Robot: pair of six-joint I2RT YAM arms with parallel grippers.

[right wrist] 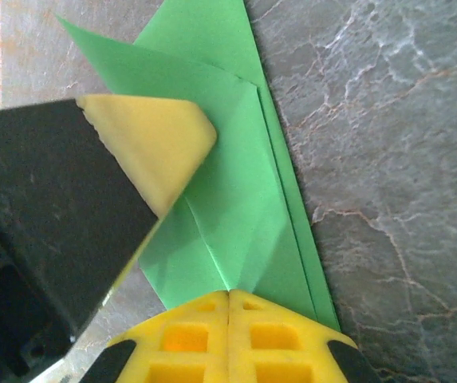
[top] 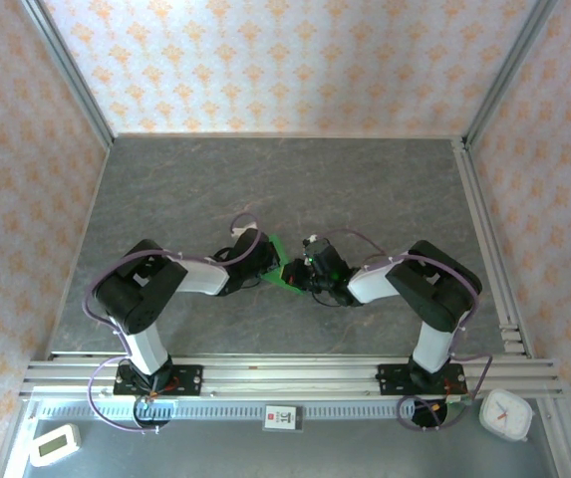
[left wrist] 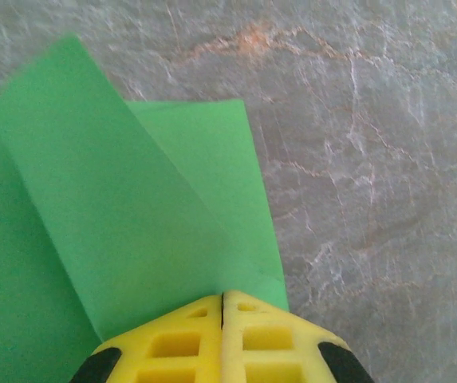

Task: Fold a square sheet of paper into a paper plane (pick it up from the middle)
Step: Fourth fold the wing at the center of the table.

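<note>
Orange-patterned wallpaper (top: 285, 60) is enclosing a grey marbled table (top: 265, 179). The partly folded green paper (top: 283, 267) is lying at its middle. The left gripper (left wrist: 222, 297) and right gripper (right wrist: 228, 294) are touching the paper with their jaws closed together.
</note>
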